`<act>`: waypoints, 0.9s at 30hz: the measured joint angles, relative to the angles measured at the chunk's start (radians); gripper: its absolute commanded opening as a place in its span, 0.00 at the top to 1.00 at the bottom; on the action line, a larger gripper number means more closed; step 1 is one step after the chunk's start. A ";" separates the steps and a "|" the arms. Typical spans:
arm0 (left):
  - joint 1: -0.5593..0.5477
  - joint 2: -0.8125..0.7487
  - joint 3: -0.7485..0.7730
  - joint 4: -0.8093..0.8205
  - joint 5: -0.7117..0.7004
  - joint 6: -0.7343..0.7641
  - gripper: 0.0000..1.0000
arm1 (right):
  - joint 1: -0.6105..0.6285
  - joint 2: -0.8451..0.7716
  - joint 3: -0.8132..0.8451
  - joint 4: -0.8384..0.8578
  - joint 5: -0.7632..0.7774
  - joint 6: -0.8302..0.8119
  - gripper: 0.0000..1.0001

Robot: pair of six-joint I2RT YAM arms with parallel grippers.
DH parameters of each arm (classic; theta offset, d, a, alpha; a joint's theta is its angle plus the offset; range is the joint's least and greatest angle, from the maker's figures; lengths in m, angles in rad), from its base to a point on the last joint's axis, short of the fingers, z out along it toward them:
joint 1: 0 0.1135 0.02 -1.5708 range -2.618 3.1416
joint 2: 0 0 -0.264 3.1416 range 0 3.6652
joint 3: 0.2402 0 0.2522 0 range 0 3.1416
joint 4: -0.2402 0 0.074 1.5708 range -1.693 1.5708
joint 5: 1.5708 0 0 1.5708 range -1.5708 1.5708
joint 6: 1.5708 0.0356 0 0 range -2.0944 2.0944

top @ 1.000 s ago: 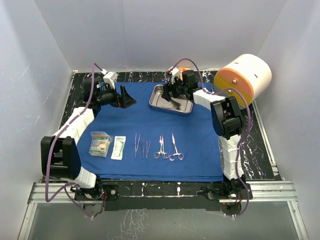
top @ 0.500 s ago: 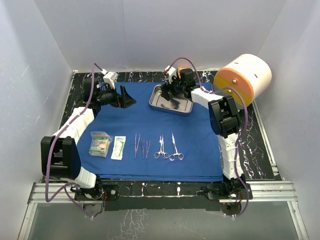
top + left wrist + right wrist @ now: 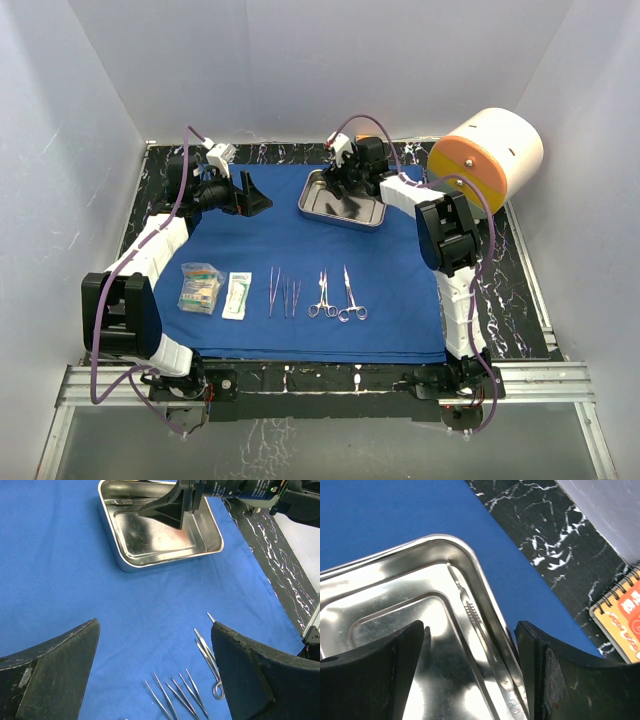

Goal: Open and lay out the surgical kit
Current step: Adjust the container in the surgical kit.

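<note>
Surgical kit, laid out, as my two grippers find it.

1. Royal-blue cloth wrap: spread flat over the middle of the table, carrying every item below.
2. Steel tray: far edge of the cloth, right of centre, upright.
3. One slender ribbed scalpel handle: inside the tray, lying along its wall.
4. Thin forceps: side by side in the near row, tips pointing away from my bases.
5. Two ring-handled clamps: just right of the thin forceps, same row.
6. Two clear packets: a thicker one at the row's left end and a flat one beside it.

My right gripper: over the tray's far side, jaws parted and holding nothing. One finger hangs above the tray floor and the other sits at the rim. I cannot tell whether either touches steel.

My left gripper: above the cloth's far left part, well apart from the tray, jaws spread wide, nothing between them.

Surroundings: black marbled tabletop; white-and-orange cylinder at far right; small orange spiral-edged item beyond the cloth.
</note>
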 measured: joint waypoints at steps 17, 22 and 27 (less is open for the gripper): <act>0.000 0.000 0.000 0.000 0.000 0.000 0.08 | -0.077 0.028 0.081 -0.181 0.074 -0.064 0.83; 0.000 0.000 -0.001 0.001 0.000 0.000 0.08 | -0.109 0.015 0.067 -0.198 0.081 -0.071 0.92; 0.000 0.000 -0.002 0.001 0.001 -0.001 0.08 | -0.134 -0.037 -0.008 -0.196 0.116 -0.053 0.93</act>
